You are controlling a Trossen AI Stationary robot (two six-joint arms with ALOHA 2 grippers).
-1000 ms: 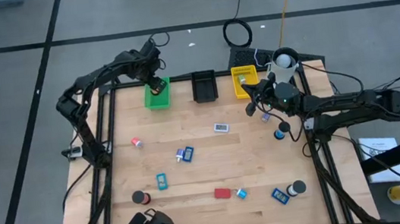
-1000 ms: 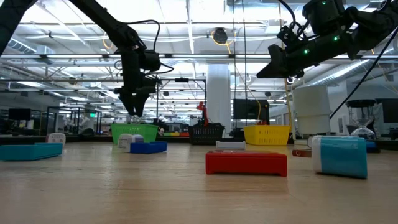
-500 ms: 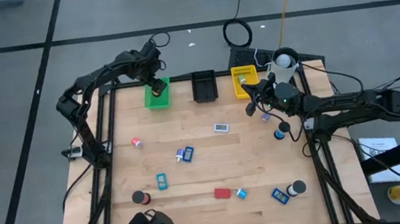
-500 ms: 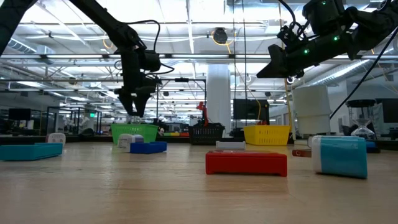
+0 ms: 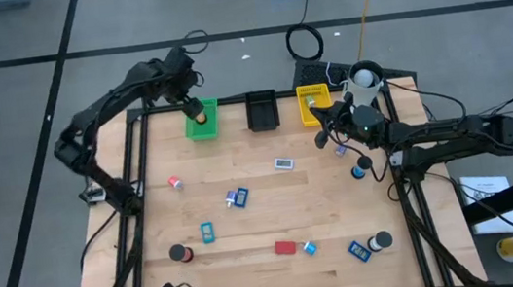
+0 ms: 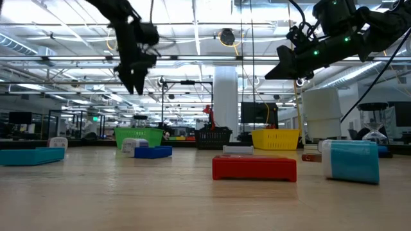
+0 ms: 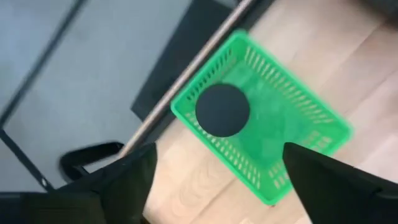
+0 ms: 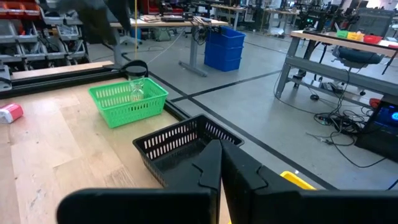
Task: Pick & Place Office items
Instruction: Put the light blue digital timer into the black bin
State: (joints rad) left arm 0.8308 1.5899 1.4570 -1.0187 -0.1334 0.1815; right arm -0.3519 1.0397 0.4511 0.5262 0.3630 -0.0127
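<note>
My left gripper [image 5: 190, 101] hangs open above the green tray [image 5: 206, 127] at the table's far left, also seen high up in the low view [image 6: 136, 85]. A dark-capped hourglass stands in the tray, below and between the spread fingers, untouched. My right gripper [image 5: 321, 138] is shut and level in the air near the yellow tray [image 5: 313, 104], holding nothing. Several office items lie spread over the table: a red block [image 5: 285, 248], blue blocks [image 5: 236, 197] [image 5: 207, 232], and dark-capped hourglasses [image 5: 181, 255] [image 5: 381, 241].
A black tray [image 5: 261, 110] stands between the green and yellow trays along the far edge. A white cup [image 5: 364, 77] sits at the far right corner. Bare wood shows between the scattered items at the table's middle and near edge.
My left gripper has opened over the green tray, then risen well above it and drawn a little toward the table's far left corner. The dark-capped hourglass stays in the tray.
</note>
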